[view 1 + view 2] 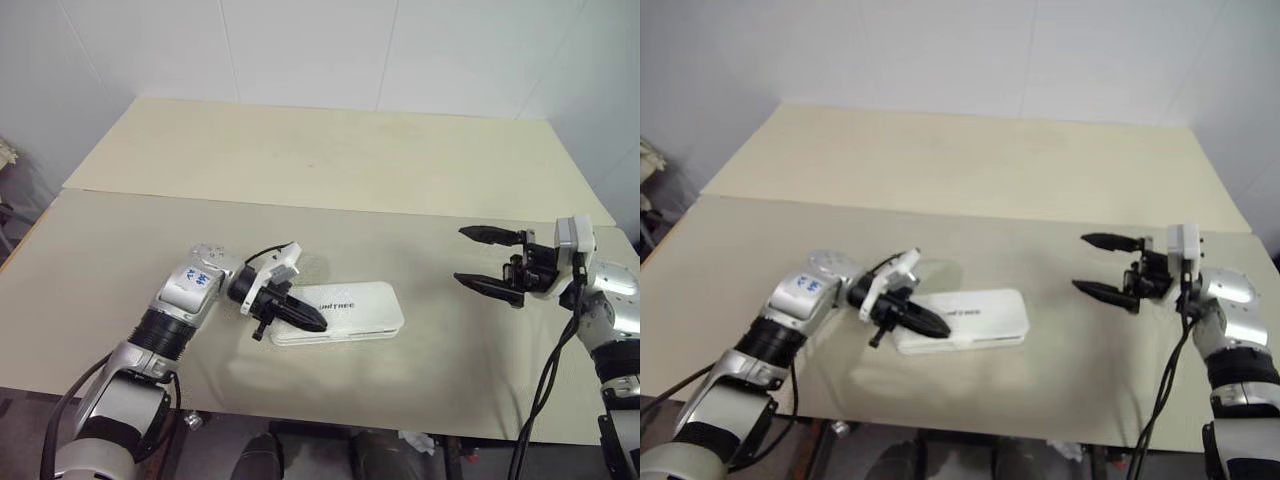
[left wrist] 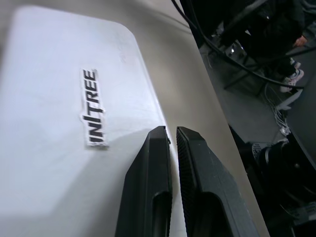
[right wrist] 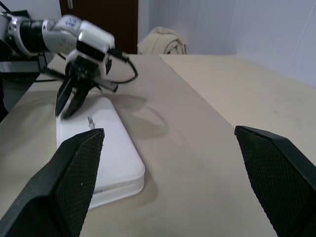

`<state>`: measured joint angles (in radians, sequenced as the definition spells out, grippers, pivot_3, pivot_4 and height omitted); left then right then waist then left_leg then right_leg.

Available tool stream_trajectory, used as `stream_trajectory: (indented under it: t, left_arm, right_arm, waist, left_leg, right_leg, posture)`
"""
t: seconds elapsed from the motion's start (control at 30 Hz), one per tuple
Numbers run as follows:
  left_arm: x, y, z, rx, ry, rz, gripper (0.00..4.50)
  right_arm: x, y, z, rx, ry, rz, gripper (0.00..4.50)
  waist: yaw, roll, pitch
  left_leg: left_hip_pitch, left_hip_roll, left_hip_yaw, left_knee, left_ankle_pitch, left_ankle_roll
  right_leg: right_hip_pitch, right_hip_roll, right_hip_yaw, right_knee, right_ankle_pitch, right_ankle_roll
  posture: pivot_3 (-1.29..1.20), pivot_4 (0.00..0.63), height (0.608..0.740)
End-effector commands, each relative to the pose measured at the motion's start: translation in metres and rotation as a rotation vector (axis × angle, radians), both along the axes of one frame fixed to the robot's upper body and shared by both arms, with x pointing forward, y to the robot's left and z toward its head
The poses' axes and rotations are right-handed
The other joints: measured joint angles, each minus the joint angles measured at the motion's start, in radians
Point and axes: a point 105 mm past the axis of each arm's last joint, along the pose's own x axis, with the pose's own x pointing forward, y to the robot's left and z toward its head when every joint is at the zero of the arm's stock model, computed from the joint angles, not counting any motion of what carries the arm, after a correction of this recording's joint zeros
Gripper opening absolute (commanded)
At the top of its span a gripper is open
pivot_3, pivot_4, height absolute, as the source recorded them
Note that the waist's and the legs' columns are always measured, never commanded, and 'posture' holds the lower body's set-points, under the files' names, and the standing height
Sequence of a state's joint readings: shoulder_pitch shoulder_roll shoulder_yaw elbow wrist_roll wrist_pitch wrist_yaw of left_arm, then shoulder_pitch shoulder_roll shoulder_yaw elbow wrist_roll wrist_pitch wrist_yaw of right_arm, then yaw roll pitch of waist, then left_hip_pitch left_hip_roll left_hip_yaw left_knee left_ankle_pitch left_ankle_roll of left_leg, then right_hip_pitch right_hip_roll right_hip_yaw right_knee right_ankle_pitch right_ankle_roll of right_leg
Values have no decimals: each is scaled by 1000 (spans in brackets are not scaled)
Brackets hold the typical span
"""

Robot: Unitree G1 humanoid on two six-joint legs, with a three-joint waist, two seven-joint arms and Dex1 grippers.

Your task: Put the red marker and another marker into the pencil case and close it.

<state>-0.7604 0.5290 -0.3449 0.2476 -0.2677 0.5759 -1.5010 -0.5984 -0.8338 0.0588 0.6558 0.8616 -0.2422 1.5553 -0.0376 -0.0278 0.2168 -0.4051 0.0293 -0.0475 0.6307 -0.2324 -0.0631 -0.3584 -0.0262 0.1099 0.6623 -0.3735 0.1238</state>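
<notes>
The white pencil case (image 1: 352, 303) lies closed on the table, with dark "UNITREE" lettering (image 2: 94, 106) on its lid. My left gripper (image 1: 316, 323) is shut, with nothing between its fingers. Its tips are over the case's left end, near the front edge of the lid (image 2: 59, 163). I cannot tell whether they touch the lid. My right gripper (image 1: 463, 256) hovers open to the right of the case, well apart from it and pointing toward it. The right wrist view shows the case (image 3: 111, 148) and the left gripper (image 3: 65, 109) over its far end. The red marker and the other marker are hidden.
The tan table (image 1: 350, 150) is made of two boards with a seam across its middle. White walls stand behind it and on both sides. A beige cloth bundle (image 3: 163, 39) lies beyond the table's left side. Cables (image 2: 237, 54) hang past the front edge.
</notes>
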Motion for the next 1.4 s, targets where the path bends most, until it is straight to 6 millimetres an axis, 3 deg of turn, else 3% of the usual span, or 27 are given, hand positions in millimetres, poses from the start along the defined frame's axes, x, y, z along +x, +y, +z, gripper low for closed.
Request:
stream_trajectory:
  t: [0.03, 0.43, 0.73, 0.87, 1.0, 1.33, 1.4]
  left_arm:
    - [-1, 6, -8, 60, -6, -29, 333]
    - [12, 13, -14, 134, -49, 12, 333]
    - [24, 0, 37, -210, -222, 175, 333]
    - [19, 3, 48, -295, -274, 250, 333]
    - [13, 18, 55, -380, -274, 365, 1220]
    - [-7, 63, 52, -269, -352, 548, 4419]
    - [-9, 69, 50, -240, -384, 580, 4465]
  right_arm:
    - [-9, 5, 10, -28, -63, 81, 4500]
    - [-3, 20, 13, 0, -85, 120, 4500]
    - [2, 23, 15, 6, -83, 122, 4500]
    - [3, 23, 15, 3, -81, 117, 4500]
    - [7, 24, 16, -1, -81, 113, 4500]
    - [17, 22, 20, -14, -73, 83, 4500]
    - [20, 23, 19, -12, -67, 78, 4500]
  waist:
    - [1, 0, 0]
    - [0, 1, -1]
    - [0, 1, -1]
    - [1, 1, -1]
    - [-3, 1, -1]
    - [-17, 2, 0]
    - [-18, 2, 0]
  left_leg:
    - [0, 0, 0, 0, 0, 0]
    - [2, 0, 0, 0, 1, 1]
    - [0, 2, 0, -1, 2, 2]
    - [-2, 2, 0, -1, 1, 2]
    - [-1, 2, 1, -2, 1, 2]
    - [-1, 2, 0, -2, 1, 2]
    - [-1, 2, 0, -2, 1, 2]
  right_leg:
    - [0, 0, 0, 0, 0, 0]
    - [2, 0, 0, 0, 2, 0]
    - [0, -1, 0, -1, 3, 1]
    - [-1, -2, 0, -3, 2, 1]
    - [-1, -2, 1, -3, 2, 1]
    - [0, -2, 1, -3, 2, 1]
    - [0, -2, 1, -3, 2, 1]
  posture:
    - [0, 150, 740]
    - [0, 150, 740]
    - [0, 150, 740]
    - [0, 150, 740]
    - [0, 150, 740]
    - [0, 150, 740]
    - [0, 150, 740]
